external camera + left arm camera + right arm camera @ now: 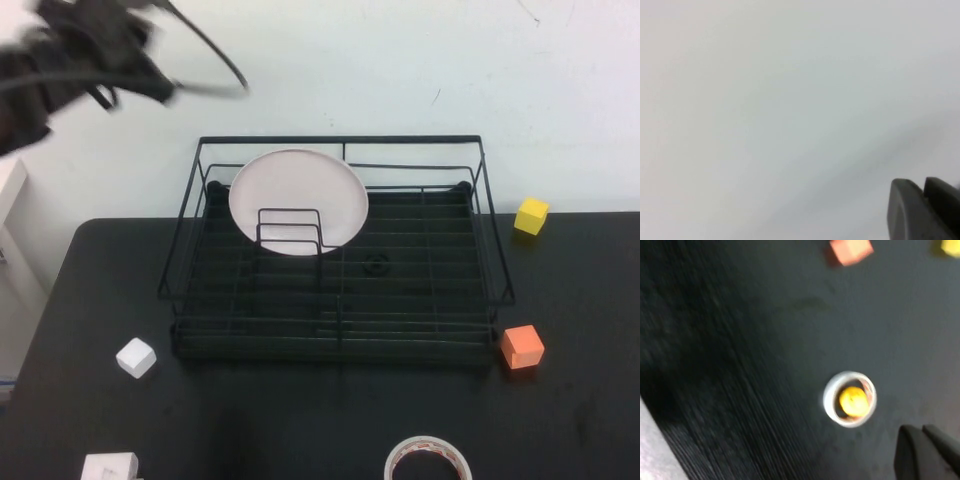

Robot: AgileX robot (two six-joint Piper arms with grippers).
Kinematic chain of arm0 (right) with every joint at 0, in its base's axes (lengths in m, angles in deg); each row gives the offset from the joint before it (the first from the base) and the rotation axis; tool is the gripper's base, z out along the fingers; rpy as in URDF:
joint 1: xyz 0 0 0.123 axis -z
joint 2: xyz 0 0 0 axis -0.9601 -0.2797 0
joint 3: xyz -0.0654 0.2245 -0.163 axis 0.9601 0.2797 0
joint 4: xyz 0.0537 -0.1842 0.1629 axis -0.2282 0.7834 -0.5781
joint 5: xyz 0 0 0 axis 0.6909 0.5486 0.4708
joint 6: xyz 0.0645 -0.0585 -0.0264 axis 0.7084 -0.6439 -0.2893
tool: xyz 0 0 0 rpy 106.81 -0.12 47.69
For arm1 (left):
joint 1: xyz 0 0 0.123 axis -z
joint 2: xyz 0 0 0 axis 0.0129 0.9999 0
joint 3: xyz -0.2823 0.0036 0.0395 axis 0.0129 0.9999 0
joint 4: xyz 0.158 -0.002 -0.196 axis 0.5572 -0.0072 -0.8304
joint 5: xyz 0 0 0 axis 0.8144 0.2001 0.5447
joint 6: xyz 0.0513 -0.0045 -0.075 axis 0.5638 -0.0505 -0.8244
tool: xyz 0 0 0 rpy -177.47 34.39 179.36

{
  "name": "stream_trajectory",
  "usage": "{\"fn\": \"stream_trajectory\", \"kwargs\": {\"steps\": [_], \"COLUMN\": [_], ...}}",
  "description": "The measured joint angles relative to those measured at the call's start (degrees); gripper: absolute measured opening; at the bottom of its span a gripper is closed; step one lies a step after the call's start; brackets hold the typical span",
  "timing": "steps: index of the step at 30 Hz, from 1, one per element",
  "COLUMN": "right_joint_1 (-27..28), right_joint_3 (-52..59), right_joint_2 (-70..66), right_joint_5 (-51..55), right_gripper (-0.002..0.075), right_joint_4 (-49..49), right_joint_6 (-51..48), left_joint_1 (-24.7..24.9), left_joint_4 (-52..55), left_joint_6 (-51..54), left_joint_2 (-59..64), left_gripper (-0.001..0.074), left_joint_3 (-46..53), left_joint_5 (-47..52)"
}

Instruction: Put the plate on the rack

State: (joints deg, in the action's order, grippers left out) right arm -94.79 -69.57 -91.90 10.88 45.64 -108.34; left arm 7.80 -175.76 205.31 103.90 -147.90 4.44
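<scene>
The pale plate [298,200] stands on edge in the back left part of the black wire rack [340,340], leaning behind the upright wire loops [290,228]. My left gripper [150,82] is blurred, raised high at the far left, well clear of the rack. In the left wrist view it [924,186] faces a blank wall, fingertips together and empty. My right gripper [922,432] is out of the high view. It hangs above the black table near the tape roll [829,402], fingertips together and empty.
A yellow cube [531,216] and an orange cube [522,347] lie right of the rack. Two white cubes [136,357] [110,467] lie at the front left. The white tape roll [428,446] lies at the front edge, with something yellow [852,400] inside it.
</scene>
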Motion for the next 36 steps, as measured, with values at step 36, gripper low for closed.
{"fn": "stream_trajectory", "kwargs": {"steps": [36], "right_joint_1": [0.0], "right_joint_3": [29.33], "right_joint_2": [18.42], "right_joint_5": [-43.95], "right_gripper": [-0.0002], "right_joint_4": [-15.72], "right_joint_6": [13.33], "left_joint_1": [0.0], "left_joint_4": [-2.48], "left_joint_6": [-39.45], "left_joint_2": [-90.15], "left_gripper": [-0.0001], "left_joint_3": [64.99], "left_joint_5": [-8.24]}}
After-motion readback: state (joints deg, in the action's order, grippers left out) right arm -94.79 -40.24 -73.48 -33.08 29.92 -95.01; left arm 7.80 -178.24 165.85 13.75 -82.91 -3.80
